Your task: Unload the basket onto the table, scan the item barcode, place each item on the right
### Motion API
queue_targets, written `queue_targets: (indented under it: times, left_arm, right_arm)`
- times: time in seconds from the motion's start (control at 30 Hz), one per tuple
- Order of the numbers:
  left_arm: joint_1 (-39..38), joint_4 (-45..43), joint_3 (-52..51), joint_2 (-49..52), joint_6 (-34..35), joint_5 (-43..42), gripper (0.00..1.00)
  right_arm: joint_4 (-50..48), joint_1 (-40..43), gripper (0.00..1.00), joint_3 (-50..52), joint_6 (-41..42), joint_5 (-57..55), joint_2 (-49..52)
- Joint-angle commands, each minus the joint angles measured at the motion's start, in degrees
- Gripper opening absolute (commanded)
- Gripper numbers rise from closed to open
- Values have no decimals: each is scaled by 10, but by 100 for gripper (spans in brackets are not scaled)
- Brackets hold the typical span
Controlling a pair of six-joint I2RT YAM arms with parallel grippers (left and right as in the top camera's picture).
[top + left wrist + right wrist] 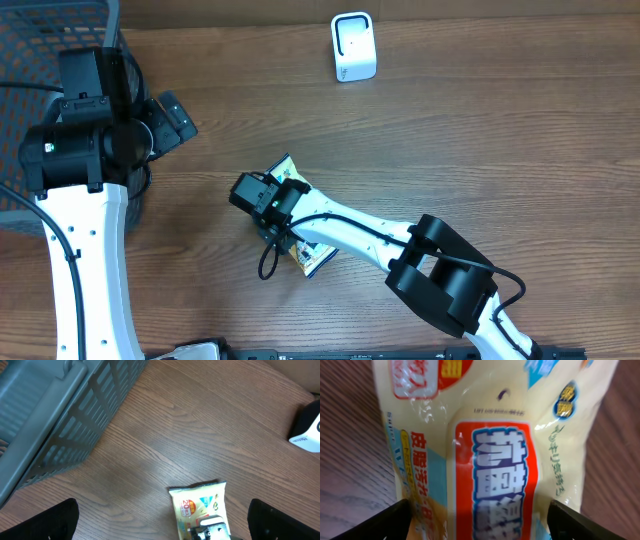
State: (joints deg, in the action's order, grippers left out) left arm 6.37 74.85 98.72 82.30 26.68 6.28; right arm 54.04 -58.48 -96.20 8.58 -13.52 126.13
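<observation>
**Packet straddled, grasp not closed yet**

- Worktop [480, 150]: everything is carried on it.
- Basket [30, 40]: set at the far left corner. It is not needed for this step and should be kept clear of.
- Left gripper [168, 122]: held wide and empty just beside the basket, near the left edge. It is best left parked there so the scanner's view is not blocked.
- Right gripper [485, 522]: positioned over the packet with jaws wide, one finger seen on each side, nothing held.
- Packet [197, 502]: laid flat, printed face up, around the middle of the worktop and skewed to its edges.
- Scanner [353, 46]: stood at the far edge, right of centre, well apart from the packet.
- Barcode: none is seen on the upward face, so it is probably underneath. This cannot be confirmed.

How the step is likely done well:
- The jaws should be centred across the packet's width before closing. Soft film will buckle if it is pinched off-centre.
- Closing should be gentle. A crumpled pack will likely give a warped code.
- The fingers should be kept off the hidden face's code area. Gripping near an end seam is likely safer.
- Once the packet is lifted, its back should be turned to face the scanner window.
</observation>
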Motion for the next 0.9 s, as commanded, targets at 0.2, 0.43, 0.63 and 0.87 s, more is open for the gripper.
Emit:
queue_targets:
  times: [0.2,0.43,0.63,0.87]
  left_arm:
    - [0,0,5,1,6,7,100]
    - [0,0,5,1,6,7,100]
    - [0,0,5,1,6,7,100]
    - [0,0,5,1,6,7,100]
  right_arm:
    - [-8,7,36,19,27,1,-18]
    - [29,34,4,-25,52,18,-19]
    - [134,105,4,-128,52,152,-19]
    - [243,249,4,-238,-14,535,-19]
